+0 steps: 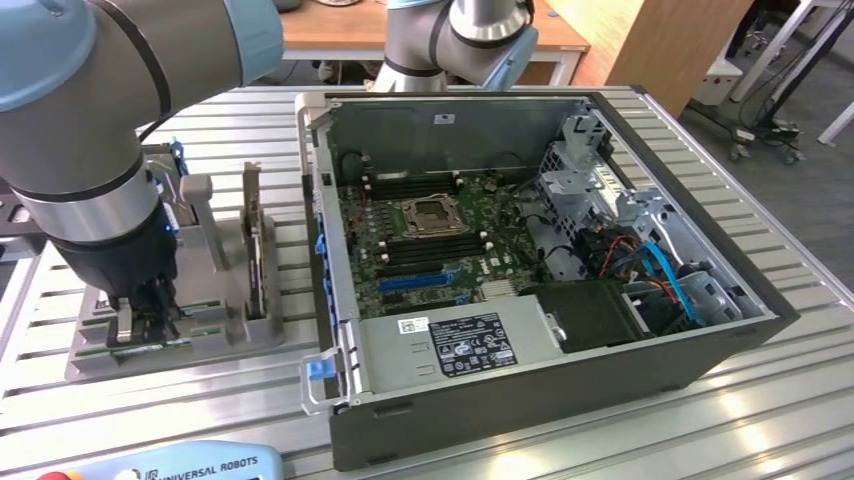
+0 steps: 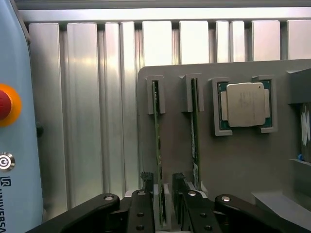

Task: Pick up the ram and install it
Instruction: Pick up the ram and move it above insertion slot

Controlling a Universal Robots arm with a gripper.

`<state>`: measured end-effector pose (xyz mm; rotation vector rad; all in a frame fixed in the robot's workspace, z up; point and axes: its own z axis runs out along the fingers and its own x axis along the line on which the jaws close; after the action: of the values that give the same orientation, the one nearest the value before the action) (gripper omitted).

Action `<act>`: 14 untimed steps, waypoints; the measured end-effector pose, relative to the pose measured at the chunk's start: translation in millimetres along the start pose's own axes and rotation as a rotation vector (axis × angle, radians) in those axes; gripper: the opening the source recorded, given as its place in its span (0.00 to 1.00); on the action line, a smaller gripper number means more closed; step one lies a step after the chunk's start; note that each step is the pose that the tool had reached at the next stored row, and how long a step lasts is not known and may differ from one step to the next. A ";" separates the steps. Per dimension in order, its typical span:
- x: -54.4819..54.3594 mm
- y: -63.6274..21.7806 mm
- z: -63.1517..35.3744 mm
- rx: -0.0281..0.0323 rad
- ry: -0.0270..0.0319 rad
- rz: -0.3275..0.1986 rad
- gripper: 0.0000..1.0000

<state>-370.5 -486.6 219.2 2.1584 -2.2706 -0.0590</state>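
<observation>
Gripper: jaws apart, astride the ram, which I see standing on edge in the gray holder's edge slot; second stick just beside; open table slats beyond.

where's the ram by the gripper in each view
exterior view: the ram is a green edge below the gripper, in the gray holder at the exterior view's left
wrist view: the ram stands on edge in a holder slot between the gripper's open fingers, a second stick between it and the processor
shared landmark: the gray holder
</observation>
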 end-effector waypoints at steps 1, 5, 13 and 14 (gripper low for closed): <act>0.0 0.0 0.6 0.0000 0.0000 -0.002 0.30; 0.1 -0.1 3.2 -0.0001 0.0002 -0.008 0.30; 0.2 -0.2 7.4 -0.0004 0.0005 -0.012 0.30; 0.2 -0.2 7.4 -0.0005 0.0006 -0.012 0.30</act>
<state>-370.6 -486.6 211.7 2.1718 -2.2571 -0.0590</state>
